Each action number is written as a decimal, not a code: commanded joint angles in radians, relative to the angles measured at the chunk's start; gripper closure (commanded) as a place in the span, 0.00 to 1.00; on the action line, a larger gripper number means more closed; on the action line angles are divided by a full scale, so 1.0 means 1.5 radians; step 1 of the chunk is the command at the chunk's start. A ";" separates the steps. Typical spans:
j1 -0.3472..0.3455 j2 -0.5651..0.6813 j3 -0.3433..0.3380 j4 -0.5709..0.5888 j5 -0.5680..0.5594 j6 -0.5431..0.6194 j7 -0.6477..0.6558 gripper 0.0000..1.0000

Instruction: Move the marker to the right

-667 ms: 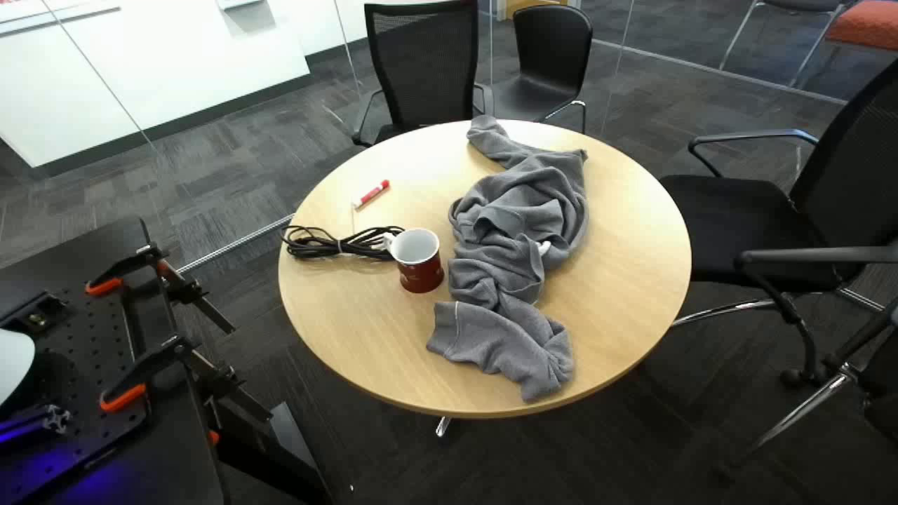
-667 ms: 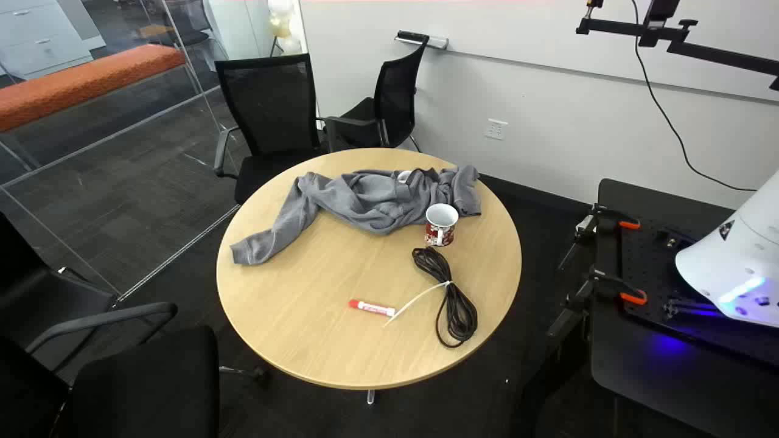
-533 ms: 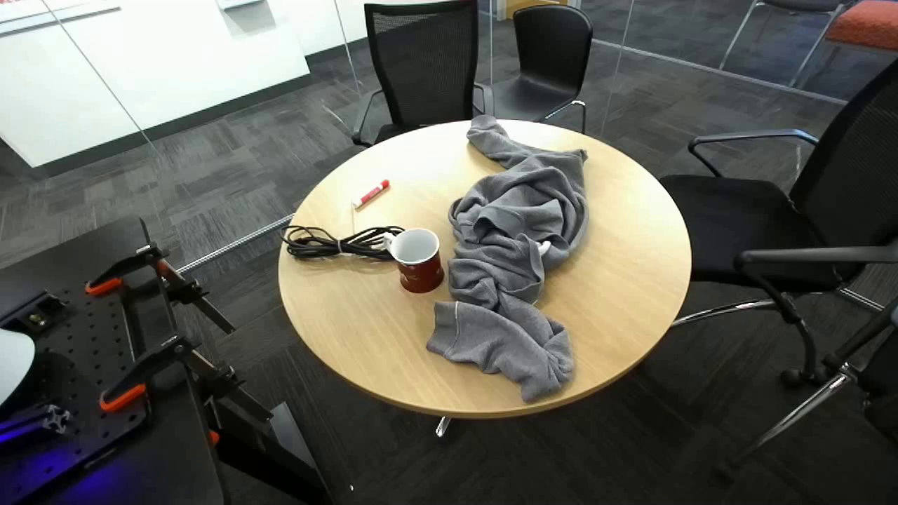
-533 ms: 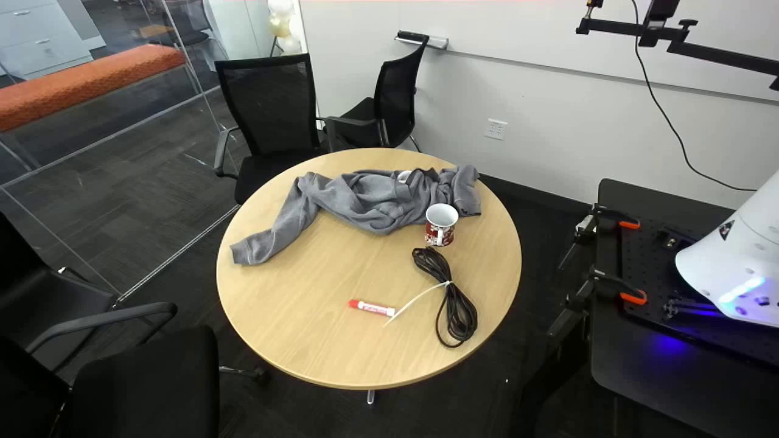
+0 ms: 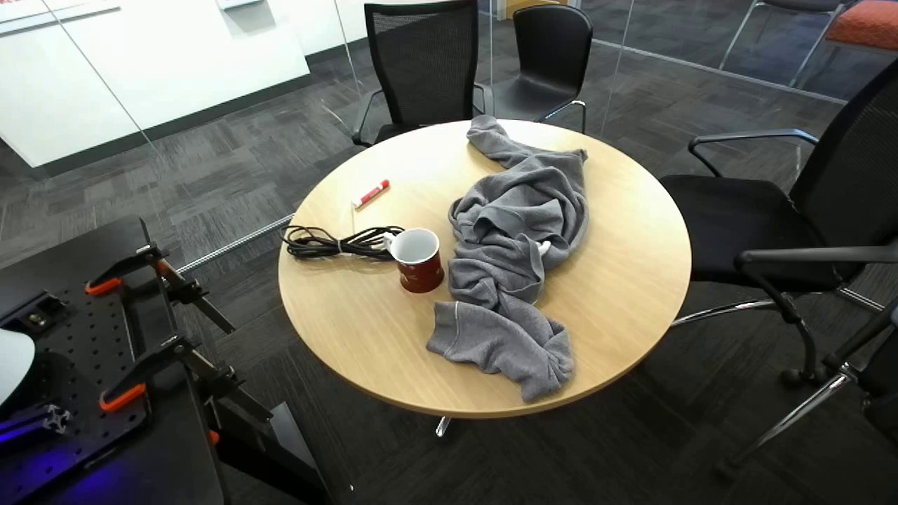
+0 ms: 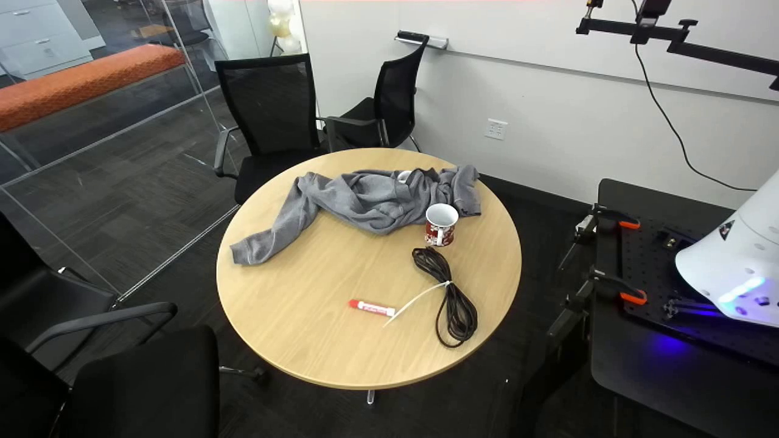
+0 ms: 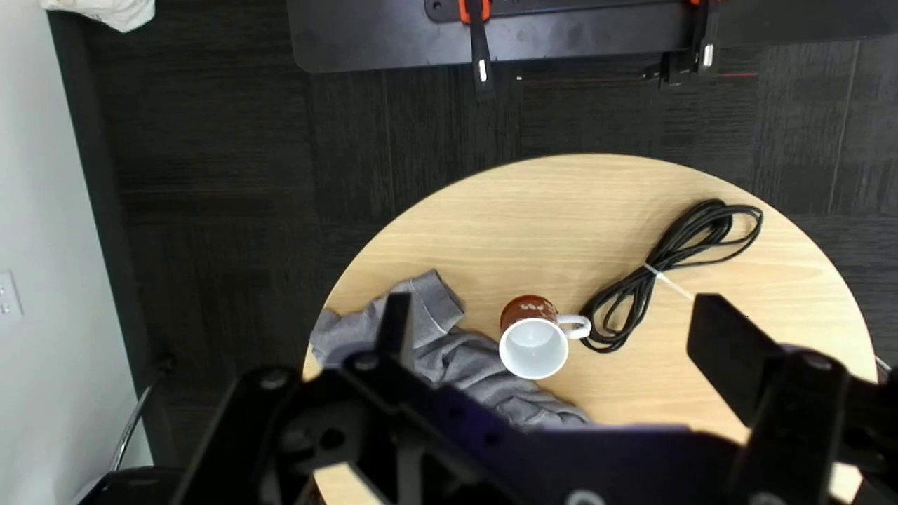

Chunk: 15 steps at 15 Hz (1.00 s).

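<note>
Round tabletop (image 6: pixel 304 316) holds gray garment (image 6: pixel 365 204), red mug (image 6: pixel 441 227) & coiled blk cable (image 6: pixel 450 293); in both ext. views red marker (image 6: pixel 372 308) lies just beside cable's white tie (image 6: pixel 415 300), well apart from mug. Wrist view: claw (image 7: pixel 551 308) is spread wide.

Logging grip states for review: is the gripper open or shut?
The gripper is open: in the wrist view its fingers stand wide apart, the mug visible through the gap.
</note>
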 commanded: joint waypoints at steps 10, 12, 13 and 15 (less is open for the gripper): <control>0.076 0.146 0.055 0.059 0.008 0.275 0.005 0.00; 0.084 0.186 0.060 0.077 0.017 0.311 0.003 0.00; 0.087 0.208 0.062 0.085 0.021 0.331 0.004 0.00; 0.099 0.251 0.062 0.103 0.036 0.365 -0.003 0.00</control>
